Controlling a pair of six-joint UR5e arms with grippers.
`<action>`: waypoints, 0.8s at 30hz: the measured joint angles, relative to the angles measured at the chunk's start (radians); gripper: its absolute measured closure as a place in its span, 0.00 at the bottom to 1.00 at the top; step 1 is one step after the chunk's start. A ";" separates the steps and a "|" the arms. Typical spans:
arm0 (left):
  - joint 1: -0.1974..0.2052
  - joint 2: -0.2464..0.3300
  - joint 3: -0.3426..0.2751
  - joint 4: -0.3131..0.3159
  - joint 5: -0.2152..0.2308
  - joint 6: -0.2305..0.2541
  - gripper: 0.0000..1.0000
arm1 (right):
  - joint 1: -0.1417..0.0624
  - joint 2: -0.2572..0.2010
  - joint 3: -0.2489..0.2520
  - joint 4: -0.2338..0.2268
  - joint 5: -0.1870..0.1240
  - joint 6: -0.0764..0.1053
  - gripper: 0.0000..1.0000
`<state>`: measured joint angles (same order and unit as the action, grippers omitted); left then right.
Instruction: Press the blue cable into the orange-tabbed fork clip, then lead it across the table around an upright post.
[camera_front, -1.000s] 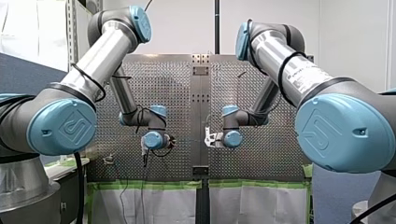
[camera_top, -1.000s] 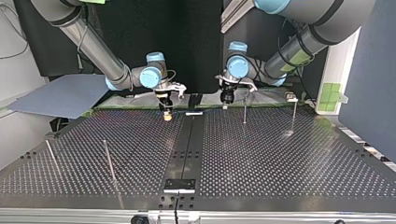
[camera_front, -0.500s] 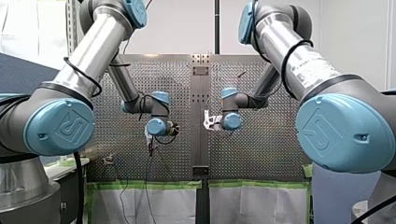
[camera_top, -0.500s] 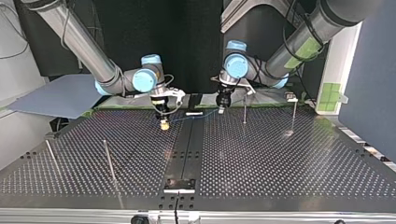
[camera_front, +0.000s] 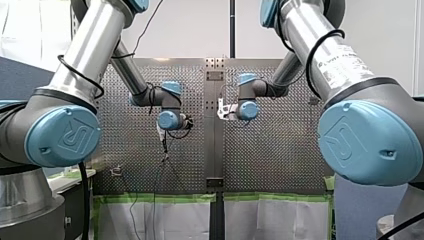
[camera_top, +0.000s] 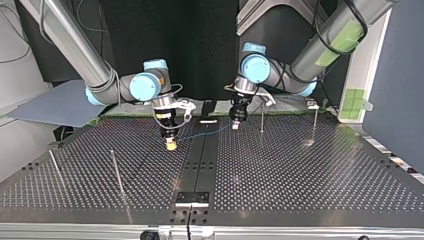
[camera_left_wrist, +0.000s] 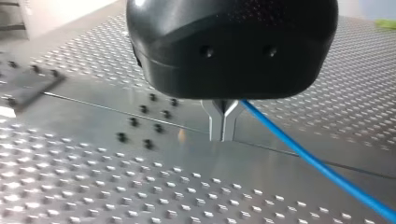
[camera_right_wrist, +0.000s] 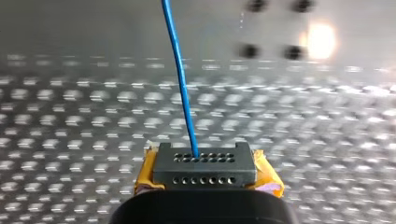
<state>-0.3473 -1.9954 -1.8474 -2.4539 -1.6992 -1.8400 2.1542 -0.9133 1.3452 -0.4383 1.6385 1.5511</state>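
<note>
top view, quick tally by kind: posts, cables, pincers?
Posts: 4
Blue cable: 1
Pincers: 2, my left pincer and my right pincer
Total: 7

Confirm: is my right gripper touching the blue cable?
Not touching. The right wrist view shows a grey block clamped between the yellow pads of the right gripper, the blue cable plugged into it and running straight out ahead.

Blue cable (camera_top: 205, 132): thin, slightly slack span above the table, running from the grey block in my right gripper (camera_top: 170, 145) to my left gripper (camera_top: 234, 125), apart from the nearest upright post (camera_top: 261, 120).
</note>
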 joint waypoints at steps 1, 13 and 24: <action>0.000 0.009 0.002 -0.003 0.000 -0.006 1.00 | 0.001 -0.008 0.000 0.000 0.000 0.000 1.00; -0.020 0.062 0.091 -0.078 0.004 -0.058 1.00 | 0.002 -0.110 -0.001 0.001 -0.004 0.011 1.00; -0.023 0.062 0.169 -0.112 0.014 -0.094 1.00 | 0.001 -0.159 -0.020 0.002 -0.014 0.016 1.00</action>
<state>-0.3700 -1.9333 -1.6786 -2.5656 -1.6854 -1.9344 2.1553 -1.0722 1.3252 -0.4365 1.6241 1.5673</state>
